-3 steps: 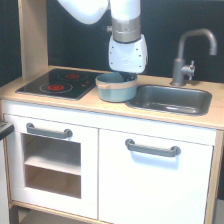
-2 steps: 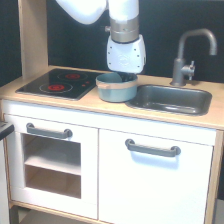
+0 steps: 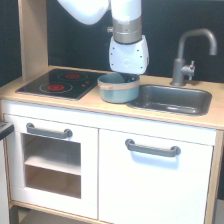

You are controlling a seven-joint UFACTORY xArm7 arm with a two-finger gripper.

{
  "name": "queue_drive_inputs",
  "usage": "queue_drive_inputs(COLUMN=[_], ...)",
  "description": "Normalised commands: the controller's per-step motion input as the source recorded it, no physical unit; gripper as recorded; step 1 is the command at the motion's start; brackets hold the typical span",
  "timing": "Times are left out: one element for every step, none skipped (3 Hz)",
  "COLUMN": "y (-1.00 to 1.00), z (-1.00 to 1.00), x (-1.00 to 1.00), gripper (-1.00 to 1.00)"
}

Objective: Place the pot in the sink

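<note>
Sitting on the countertop [image 3: 75,105] between stovetop [image 3: 57,84] and sink [image 3: 172,98], the pot [image 3: 118,88] touched the sink's left edge. Gripper [image 3: 129,76] was low over its back rim; grip state couldn't be made out.

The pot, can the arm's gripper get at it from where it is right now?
Probably yes. The gripper hangs right over the pot's far rim, with nothing between them. The pot sits on the counter between the stovetop and the sink. Whether it is already gripped cannot be told.
</note>
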Motion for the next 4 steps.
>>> queue_drive_inputs(y=[-0.07,-0.07,-0.08,-0.20], z=[0.93,0.26,1.00,1.00], x=[0.35,0.30,0.11,1.00], gripper=[-0.94,-0.78,-1.00,-1.00])
